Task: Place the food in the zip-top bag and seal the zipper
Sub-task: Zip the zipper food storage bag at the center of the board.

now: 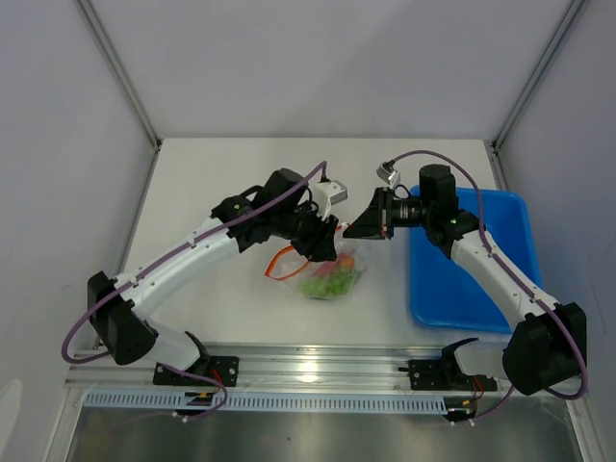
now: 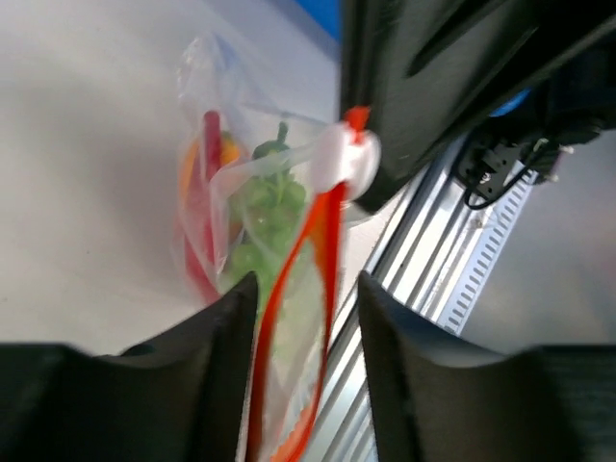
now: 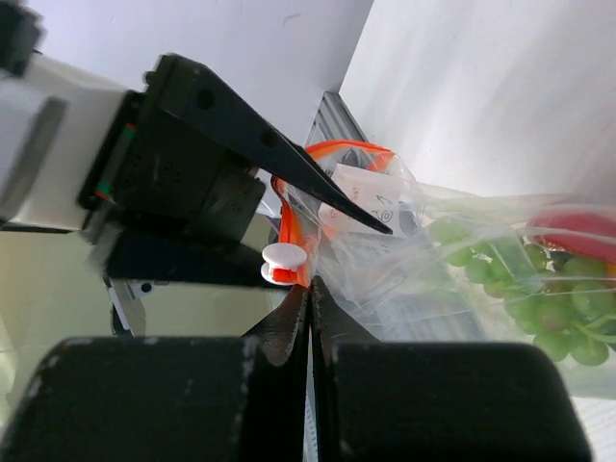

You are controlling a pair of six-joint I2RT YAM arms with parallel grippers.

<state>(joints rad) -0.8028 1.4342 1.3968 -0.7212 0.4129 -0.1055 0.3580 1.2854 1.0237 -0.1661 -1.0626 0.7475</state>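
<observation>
Bag (image 1: pixel 332 277) hangs by its mouth between your arms, over the bench (image 1: pixel 221 173), grapes (image 3: pixel 539 298) inside | right end effector (image 3: pixel 310 294) pinched shut on its film by the slider (image 3: pixel 282 260); left end effector (image 2: pixel 308 284) half open astride the zipper (image 2: pixel 322 250), holding nothing | risk — close there and you catch slack film, not slider, so no seal | film clear, crinkly, slick — strip thin, orange-red

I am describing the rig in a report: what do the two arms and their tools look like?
The left arm and the right arm look alike: white links, black joints and bases, a purple cable running along each. The left tool and the right tool have plain black, tapering fingers.
</observation>
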